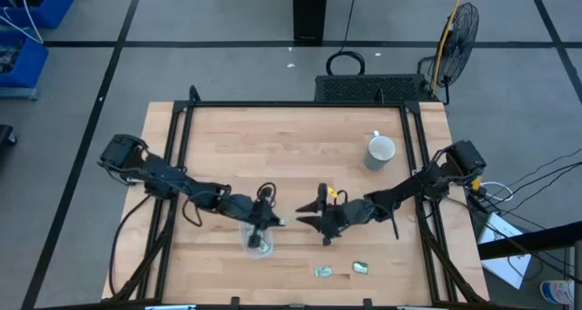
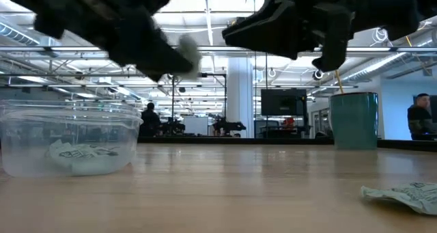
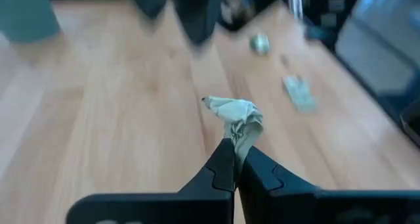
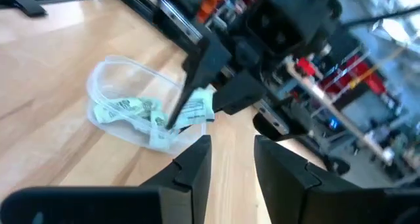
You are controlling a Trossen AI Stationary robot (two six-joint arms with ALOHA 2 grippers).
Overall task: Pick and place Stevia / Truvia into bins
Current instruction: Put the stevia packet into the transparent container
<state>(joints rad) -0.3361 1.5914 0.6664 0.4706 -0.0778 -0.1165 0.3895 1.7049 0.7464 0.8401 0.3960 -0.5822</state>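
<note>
My left gripper (image 1: 271, 221) is shut on one crumpled pale green and white Stevia packet (image 3: 237, 114). It hovers above the far right rim of the clear plastic bin (image 1: 257, 241). The bin (image 2: 68, 145) stands on the table with several packets (image 4: 128, 110) lying in it. Two more packets (image 1: 323, 272) (image 1: 361, 267) lie flat on the table near its front edge. My right gripper (image 4: 230, 152) is open and held in the air just right of the left gripper, touching nothing. My left gripper pinches the packet's lower end (image 3: 236, 140) between its two fingertips (image 3: 223, 159). The rest of the crumpled packet sticks out beyond the tips. The packet is lifted clear of the table and of the bin.
A grey-white mug (image 1: 380, 151) stands toward the table's far right. A black frame (image 1: 300, 104) runs around the table's edges. Bare wood lies between the bin and the mug. People and desks show in the room behind.
</note>
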